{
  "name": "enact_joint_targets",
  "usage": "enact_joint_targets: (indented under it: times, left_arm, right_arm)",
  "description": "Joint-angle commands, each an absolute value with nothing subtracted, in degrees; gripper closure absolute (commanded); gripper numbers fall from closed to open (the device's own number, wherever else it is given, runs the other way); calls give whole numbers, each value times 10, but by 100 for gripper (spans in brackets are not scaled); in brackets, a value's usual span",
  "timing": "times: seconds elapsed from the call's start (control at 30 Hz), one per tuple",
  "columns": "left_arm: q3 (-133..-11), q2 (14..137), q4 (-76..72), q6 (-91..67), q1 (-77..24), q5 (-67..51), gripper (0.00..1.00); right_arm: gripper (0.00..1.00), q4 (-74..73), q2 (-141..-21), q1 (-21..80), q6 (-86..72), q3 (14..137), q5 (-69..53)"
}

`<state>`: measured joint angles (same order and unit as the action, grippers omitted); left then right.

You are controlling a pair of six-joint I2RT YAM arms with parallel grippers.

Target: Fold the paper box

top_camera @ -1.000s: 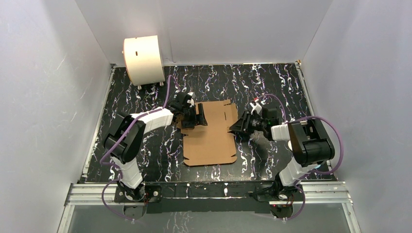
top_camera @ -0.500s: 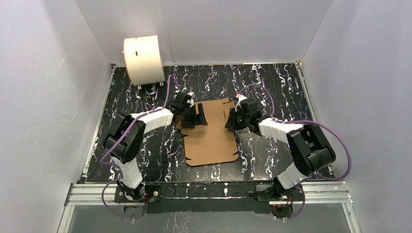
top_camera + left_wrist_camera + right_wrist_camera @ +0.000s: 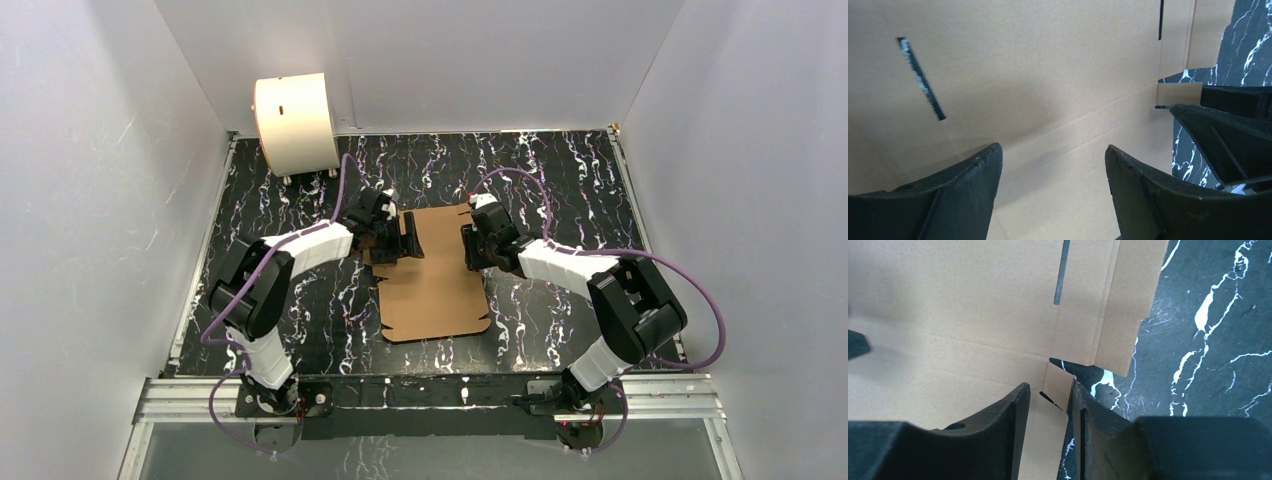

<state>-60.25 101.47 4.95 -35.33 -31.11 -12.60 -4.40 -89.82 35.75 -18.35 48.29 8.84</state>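
**Box blank lying flat, both grippers at its far end**

The flat brown die-cut corrugated cardboard box (image 3: 432, 275) is lying unfolded on the black white-veined marble-pattern table (image 3: 560, 170), directly between my two hands.

I'm holding the left gripper (image 3: 405, 238) over the sheet's left edge. Its jaws are spread wide with nothing between them, only bare panel below.

I'm working the right gripper (image 3: 468, 248) at the opposite edge. Its jaws are partly apart and straddling a small cardboard tab (image 3: 1055, 382) at a notch. I'm not seeing a clamp on it.

Handling, my read:
- It's light and thin, so it's likely to skate on the slick top if pushed from one side only.
- It's stiff across the panels and should hinge only along the scored creases.
- Edges and tabs are crushable.
- I'm planning to take side flaps by their free edges, just outside a crease, with the other hand pinning the panel.

View differences:
- The overhead view is giving the whole outline and both arms, but no jaw detail.
- The left wrist view is showing a narrow slanted slot (image 3: 923, 80) ahead of the left finger, plus the other gripper's dark fingers beyond my right finger.
- The right wrist view, like the left, is showing the notch, the tab and a straight slot (image 3: 1062, 272) ahead of the jaws.
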Motion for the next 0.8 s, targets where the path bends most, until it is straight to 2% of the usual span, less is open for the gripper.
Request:
enact_joint_targets:
  times: [0.0, 0.3, 0.5, 0.77]
  left_arm:
    - [-600, 923, 92, -337, -278, -109, 27]
    - [-576, 845, 139, -312, -171, -126, 27]
    - [-604, 891, 150, -300, -138, -165, 29]
    - [-657, 981, 154, -294, -133, -153, 38]
  right_arm:
    - [53, -51, -866, 355, -152, 510, 111]
    - [40, -27, -847, 313, -120, 521, 6]
    - [33, -7, -876, 289, -111, 562, -96]
    - [27, -9, -935, 279, -85, 623, -141]
